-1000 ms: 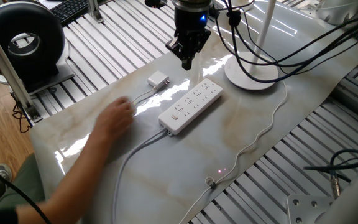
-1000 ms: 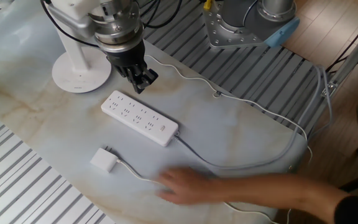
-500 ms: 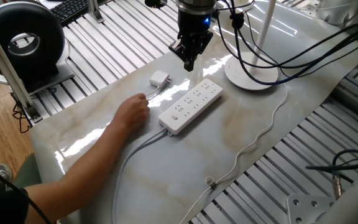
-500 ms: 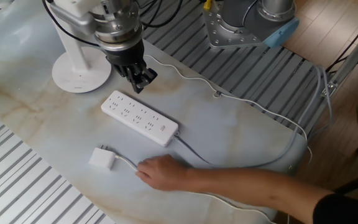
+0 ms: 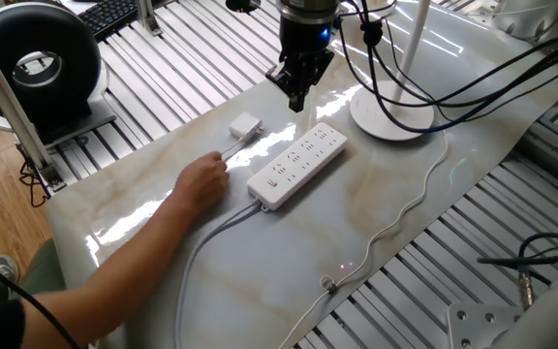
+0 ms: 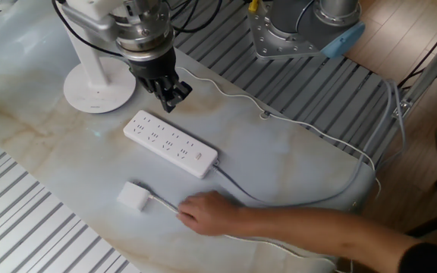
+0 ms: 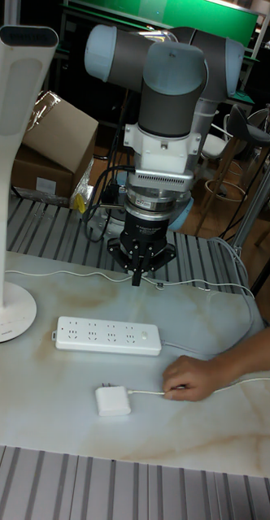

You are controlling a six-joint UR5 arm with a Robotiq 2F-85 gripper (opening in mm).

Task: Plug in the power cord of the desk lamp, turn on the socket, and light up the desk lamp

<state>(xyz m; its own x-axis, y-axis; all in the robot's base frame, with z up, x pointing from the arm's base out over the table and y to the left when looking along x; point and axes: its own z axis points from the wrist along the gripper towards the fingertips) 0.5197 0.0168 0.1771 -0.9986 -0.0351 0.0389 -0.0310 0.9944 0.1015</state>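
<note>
On the marble table (image 5: pixel 424 262), a person's hand (image 5: pixel 204 180) pinches the power cord (image 6: pixel 167 203); pincer (image 5: pixel 295 94) together.

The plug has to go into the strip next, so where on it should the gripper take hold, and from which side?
Probably the boxy body of the plug, across its two flat side faces, coming from above. It lies flat on the table, prongs toward the lamp, cord leaving an adjacent side under a person's hand, so wait until that hand clears.

1 lamp (image 5: pixel 392 114), 1 socket (image 5: pixel 297 164), 1 plug (image 5: pixel 245 125)
</note>
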